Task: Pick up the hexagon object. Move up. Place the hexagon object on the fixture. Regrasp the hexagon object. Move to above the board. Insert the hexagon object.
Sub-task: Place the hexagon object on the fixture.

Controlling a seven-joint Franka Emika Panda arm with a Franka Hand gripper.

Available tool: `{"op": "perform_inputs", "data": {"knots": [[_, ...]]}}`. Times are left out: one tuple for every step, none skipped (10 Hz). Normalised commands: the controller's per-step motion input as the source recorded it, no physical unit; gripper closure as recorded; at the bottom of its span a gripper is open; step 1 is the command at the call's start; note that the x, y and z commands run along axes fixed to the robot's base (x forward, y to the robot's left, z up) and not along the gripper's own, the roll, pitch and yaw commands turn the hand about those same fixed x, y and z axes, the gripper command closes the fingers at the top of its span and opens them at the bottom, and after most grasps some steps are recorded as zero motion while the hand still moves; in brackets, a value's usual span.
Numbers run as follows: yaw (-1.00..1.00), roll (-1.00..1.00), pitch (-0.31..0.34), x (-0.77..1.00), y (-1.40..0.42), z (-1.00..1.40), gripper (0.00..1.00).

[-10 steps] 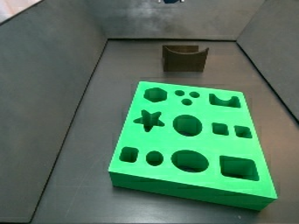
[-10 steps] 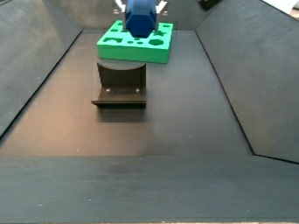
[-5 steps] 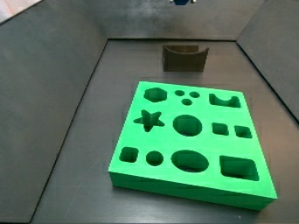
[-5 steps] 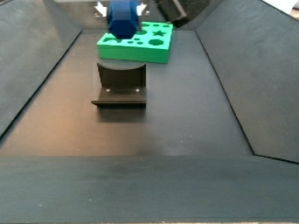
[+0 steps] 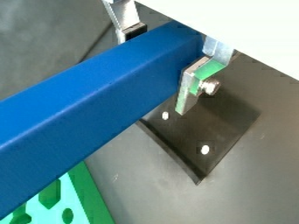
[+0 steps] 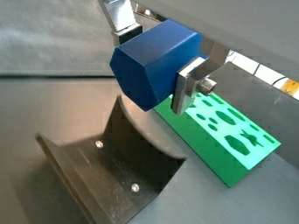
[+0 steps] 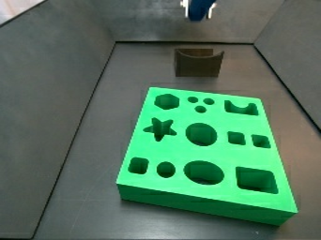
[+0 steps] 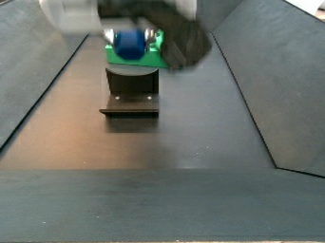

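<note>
Item: my hand (image 6: 158,54), flat silver plates with dark pads, closed onto the bright-blue plastic prism bar, the hexagon object (image 5: 87,96). One finger (image 5: 197,79) presses a long face; the opposite finger (image 6: 121,15) shows behind the bar in both wrist views. The bar lies tilted across the jaws, gripped near one end, most of its length sticking out to one side.

Item: position. In a side view my hand (image 7: 198,8) hangs high at the far edge of the surface, directly over the fixture, clear of it. I judge the bar is carried tilted so it can stand end-down in the fixture.

Item: the small dark grey-brown fixture with a curved notch in its top (image 7: 197,61), standing near the far edge of the dark surface (image 7: 88,141); its base plate with screws (image 5: 211,131) lies beneath the bar in both wrist views. Notch unoccupied.

Item: the large bright-green square board with shaped cut-out holes (image 7: 207,150), mid-surface, nearer than the fixture in that view; nothing inserted.

Step judged: lowering towards the fixture; regrasp and insertion not yet done.
</note>
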Motion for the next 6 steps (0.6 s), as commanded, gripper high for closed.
{"op": "perform_inputs", "data": {"knots": [[-0.14,-1.0,0.059,0.13,0.08,-1.0,1.0],[-0.15,-1.0,0.062,0.14,0.09,-1.0,1.0],[-0.14,-0.78,0.047,0.15,0.1,-1.0,1.0],[-0.13,-0.67,0.04,0.16,0.1,-1.0,1.0],[-0.12,-0.39,0.032,0.17,0.11,-1.0,1.0],[-0.11,-0.29,0.032,0.18,0.11,-1.0,1.0]]}}
